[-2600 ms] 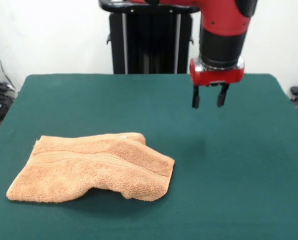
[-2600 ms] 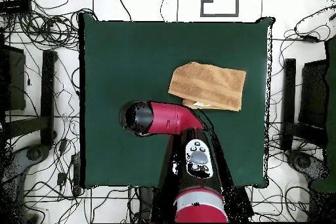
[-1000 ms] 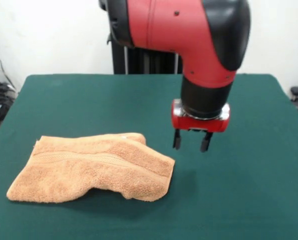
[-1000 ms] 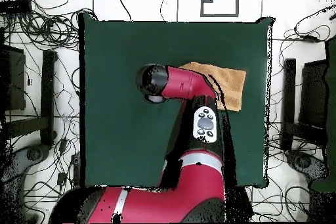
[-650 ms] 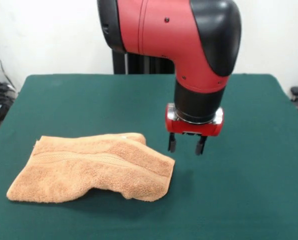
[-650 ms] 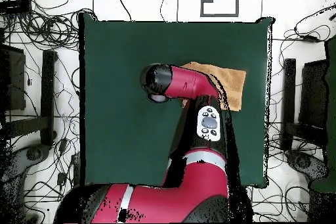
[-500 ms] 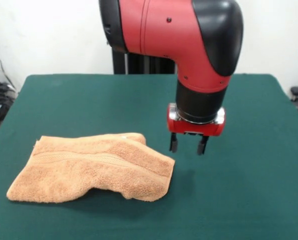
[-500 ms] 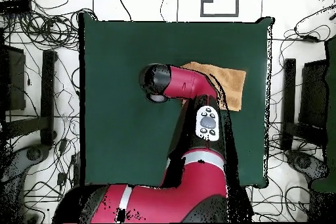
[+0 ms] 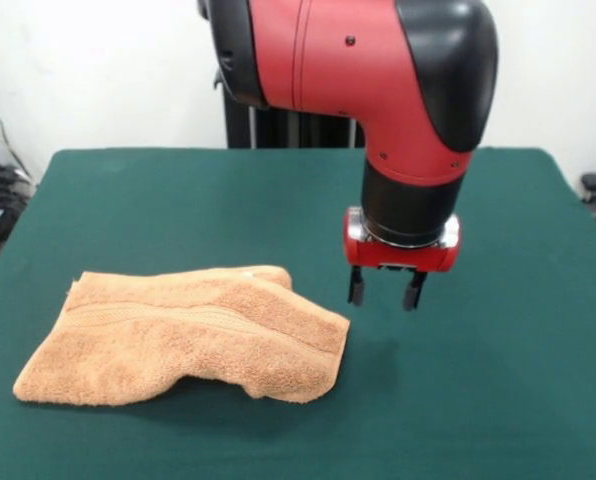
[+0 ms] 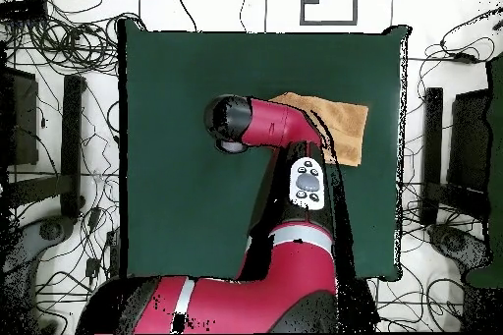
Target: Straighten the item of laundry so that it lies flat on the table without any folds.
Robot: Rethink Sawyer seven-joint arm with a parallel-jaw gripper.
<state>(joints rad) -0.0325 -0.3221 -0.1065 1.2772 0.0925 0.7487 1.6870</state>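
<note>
One large dark green felt-covered rectangular table (image 9: 498, 400). One red and black robot arm (image 9: 378, 70) over it, w/ one black two-fingered gripper (image 9: 385, 289) pointing down, fingers apart w/ nothing between them, hanging above bare felt just beside the towel's edge. One small orange-tan terry-cloth towel (image 9: 178, 335) (woven band stripe along it) lies folded over itself, partly hidden under the arm in overhead view (image 10: 346, 125).

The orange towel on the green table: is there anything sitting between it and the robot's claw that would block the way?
Nothing visible does. The gripper hangs open above bare green table, just beside the folded towel, and only empty cloth surface lies between them.
</note>
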